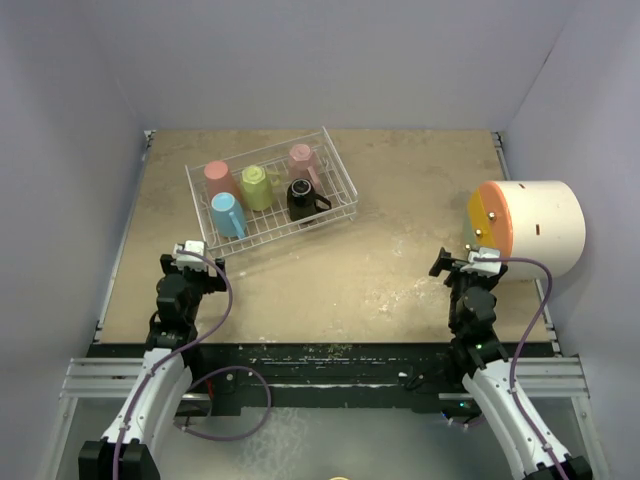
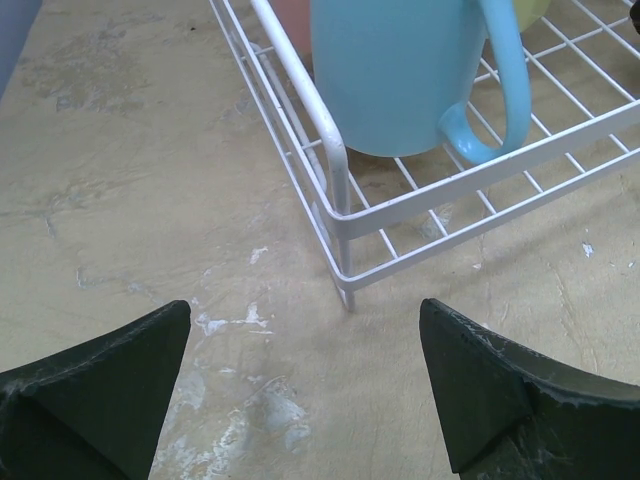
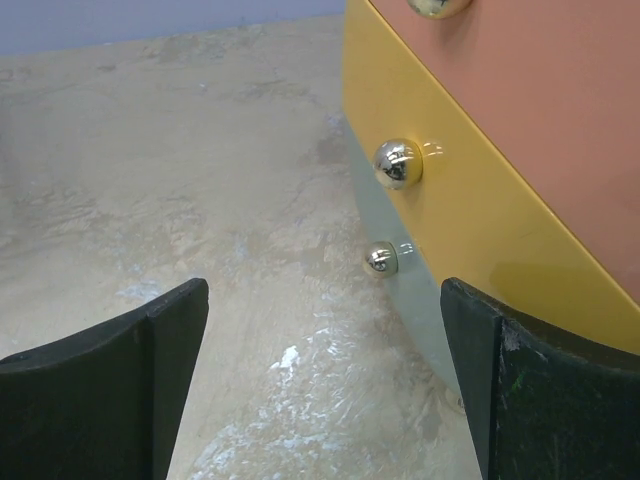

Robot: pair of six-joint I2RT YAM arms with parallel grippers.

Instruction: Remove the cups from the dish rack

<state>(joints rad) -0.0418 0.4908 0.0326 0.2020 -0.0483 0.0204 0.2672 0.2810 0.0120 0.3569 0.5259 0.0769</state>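
Observation:
The white wire dish rack (image 1: 340, 170) sits at the back left of the table and holds five mugs: coral-red (image 1: 218, 178), yellow-green (image 1: 256, 186), light pink (image 1: 303, 160), light blue (image 1: 228, 215) and black (image 1: 302, 200). My left gripper (image 1: 193, 250) is open and empty, just in front of the rack's near left corner (image 2: 343, 262); the light blue mug (image 2: 400, 70) stands upside down right behind that corner. My right gripper (image 1: 470, 262) is open and empty at the right, far from the rack.
A big cream cylinder (image 1: 540, 228) with an orange and yellow face lies on its side at the right, close beside my right gripper; its face with metal knobs (image 3: 397, 163) fills the right side of the right wrist view. Walls close the table on three sides.

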